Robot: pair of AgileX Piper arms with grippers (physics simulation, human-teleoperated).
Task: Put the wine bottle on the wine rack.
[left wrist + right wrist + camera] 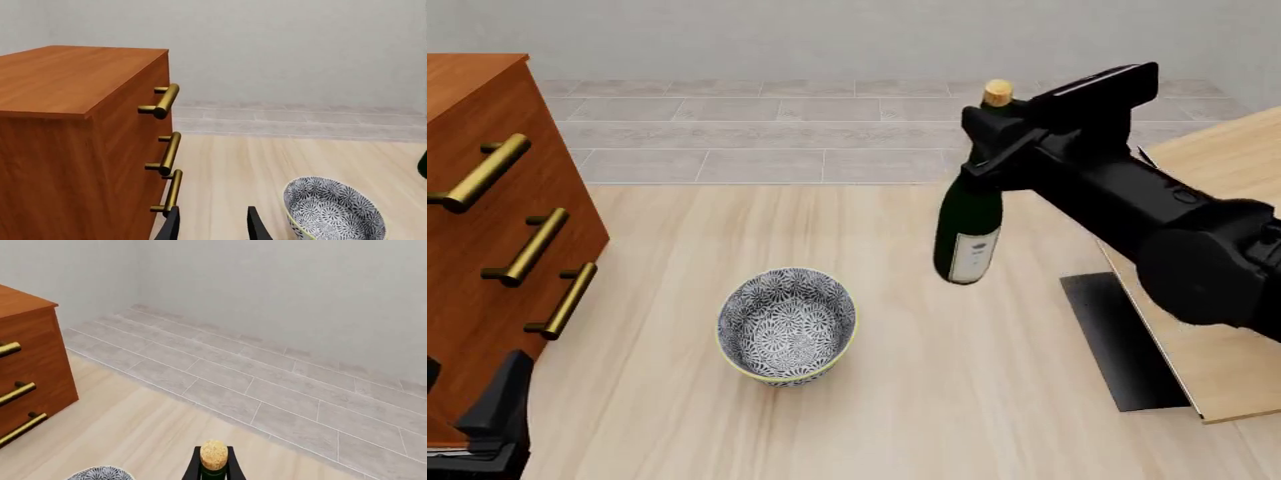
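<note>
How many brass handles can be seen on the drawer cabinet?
3, all on the front of the drawer cabinet at the table's left: an upper handle, a middle handle, and a lower handle. More may lie hidden below.

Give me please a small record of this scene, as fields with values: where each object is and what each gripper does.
wine bottle: upright, neck between the right gripper's fingers, cork free above them
right gripper: shut on the bottle neck
left gripper: open, holds nothing, near the cabinet
wine rack: at the table's right side, pale panels, black base
bowl: patterned, on the table in the middle, apart from the bottle
cabinet: reddish-brown, brass handles, at the left
bottle lifted or standing: cannot tell
</note>
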